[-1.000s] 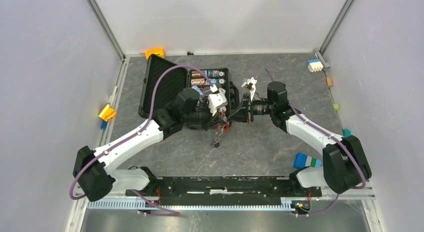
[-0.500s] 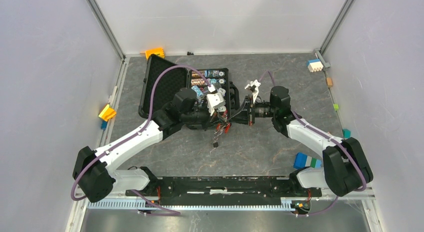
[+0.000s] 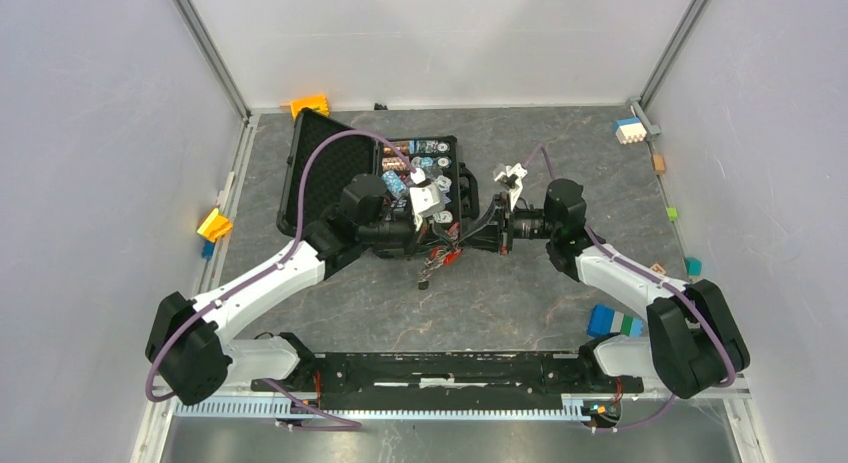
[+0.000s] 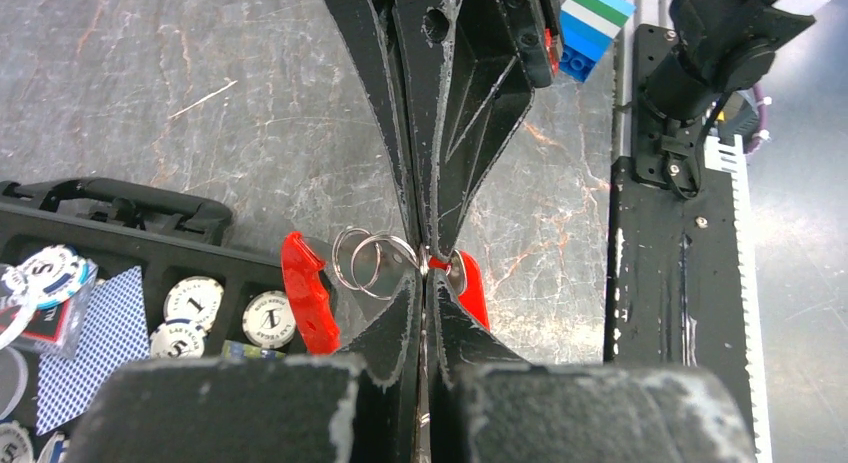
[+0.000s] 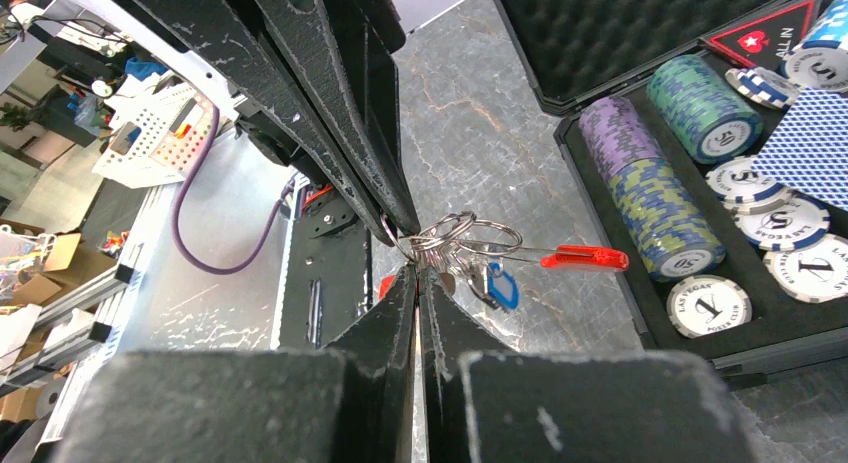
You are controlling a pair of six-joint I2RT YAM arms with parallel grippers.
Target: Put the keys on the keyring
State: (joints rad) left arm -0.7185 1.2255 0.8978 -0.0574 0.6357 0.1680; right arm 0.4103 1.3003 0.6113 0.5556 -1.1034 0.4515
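While clamped in L gripper (image 4: pixel 425 259) & R gripper (image 5: pixel 416 267): silvery keyring (image 5: pixel 455 245) w/ red tag (image 5: pixel 585 256).

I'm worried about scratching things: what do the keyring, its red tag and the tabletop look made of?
The keyring looks like thin polished metal: silvery loops with bright glints. Its red tag seems glossy plastic, uniformly bright red. The tabletop looks like grey veined stone, or a print of it.

Your top view looks down from above and behind, taking in the whole surface (image 3: pixel 500 303). The wrist views ride close behind the left pincer (image 4: pixel 425 270) and the right pincer (image 5: pixel 414 266), facing each other. Both share the keyring (image 4: pixel 365 261) and the poker case (image 4: pixel 120 198).
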